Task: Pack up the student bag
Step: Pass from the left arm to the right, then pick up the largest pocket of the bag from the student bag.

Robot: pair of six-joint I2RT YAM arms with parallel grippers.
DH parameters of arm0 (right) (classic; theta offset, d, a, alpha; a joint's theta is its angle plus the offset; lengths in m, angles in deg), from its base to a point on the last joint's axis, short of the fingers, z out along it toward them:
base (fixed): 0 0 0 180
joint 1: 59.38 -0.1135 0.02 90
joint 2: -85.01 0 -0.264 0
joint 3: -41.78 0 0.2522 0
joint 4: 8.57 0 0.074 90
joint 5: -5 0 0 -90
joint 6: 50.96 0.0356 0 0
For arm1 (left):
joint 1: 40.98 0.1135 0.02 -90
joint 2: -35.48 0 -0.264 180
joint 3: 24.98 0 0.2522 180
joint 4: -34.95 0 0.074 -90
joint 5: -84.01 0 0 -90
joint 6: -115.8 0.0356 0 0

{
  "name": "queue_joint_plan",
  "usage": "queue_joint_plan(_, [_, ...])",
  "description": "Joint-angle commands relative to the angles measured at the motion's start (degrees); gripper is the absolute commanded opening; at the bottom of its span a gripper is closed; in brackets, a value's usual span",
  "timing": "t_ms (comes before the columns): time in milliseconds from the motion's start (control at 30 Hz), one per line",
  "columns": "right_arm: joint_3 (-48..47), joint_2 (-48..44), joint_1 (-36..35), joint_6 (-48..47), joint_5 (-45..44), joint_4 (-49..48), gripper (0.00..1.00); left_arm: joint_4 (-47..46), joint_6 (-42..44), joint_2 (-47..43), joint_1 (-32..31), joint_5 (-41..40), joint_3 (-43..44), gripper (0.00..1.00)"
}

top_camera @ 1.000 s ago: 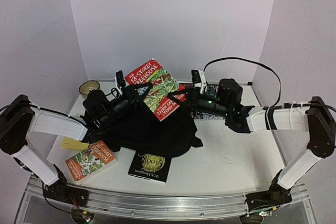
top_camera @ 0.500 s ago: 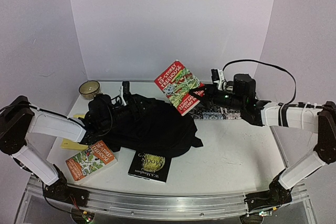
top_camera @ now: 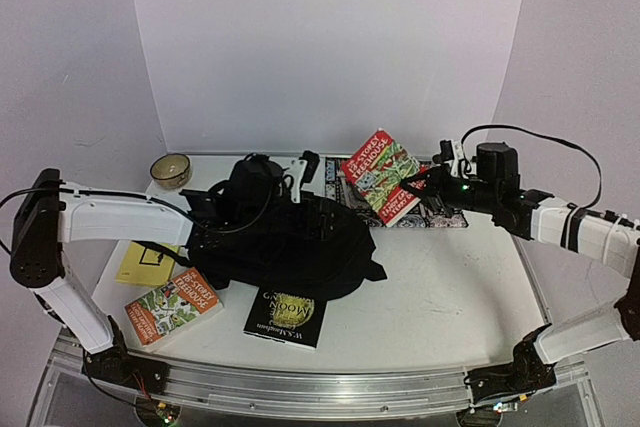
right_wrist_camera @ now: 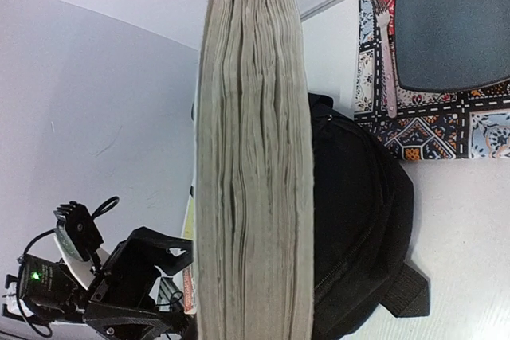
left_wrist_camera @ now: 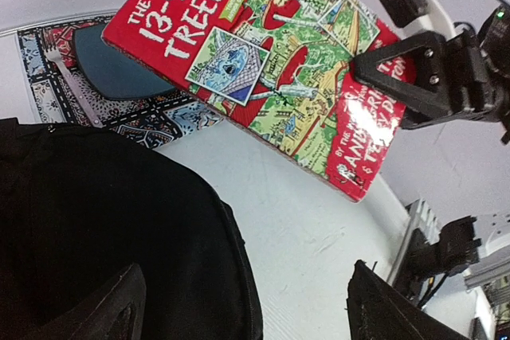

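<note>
Top external view has the bag lying slumped in the middle of the table, a black heap beneath the left arm's wrist. The left gripper hovers over the bag's far edge, and the left wrist view shows its fingers spread wide with nothing between them. The right gripper is clamped on one edge of a red book, which it holds tilted in the air, to the right of the bag and above a patterned mat. From the right wrist the book shows only its page edge, upright in the middle of the picture, with the bag beyond it. A dark plate and a fork lie on the mat. At the back left stands a bowl. Toward the near edge lie an orange book and a black book, the black one just in front of the bag; a yellow sheet lies left of the bag.
</note>
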Motion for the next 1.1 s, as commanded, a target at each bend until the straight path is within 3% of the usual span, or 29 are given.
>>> queue_joint_plan(0, [0.1,-4.7,0.1,-4.5,-2.0,3.6,0.0,11.8,6.1,4.9,-2.3,-4.9,7.9,0.9])
queue_joint_plan(500, [0.6,-10.9,0.6,-9.9,-6.5,13.3,0.0,28.1,10.7,18.6,-4.0,-10.3,24.0,0.93])
queue_joint_plan(833, [0.5,-10.3,0.7,-10.4,-6.0,14.6,0.0,33.8,11.5,23.3,-4.5,-10.7,29.0,0.94])
queue_joint_plan(1067, [0.6,-8.8,0.7,-10.4,-2.4,14.5,0.0,38.5,10.6,22.2,-4.5,-19.9,30.4,0.77])
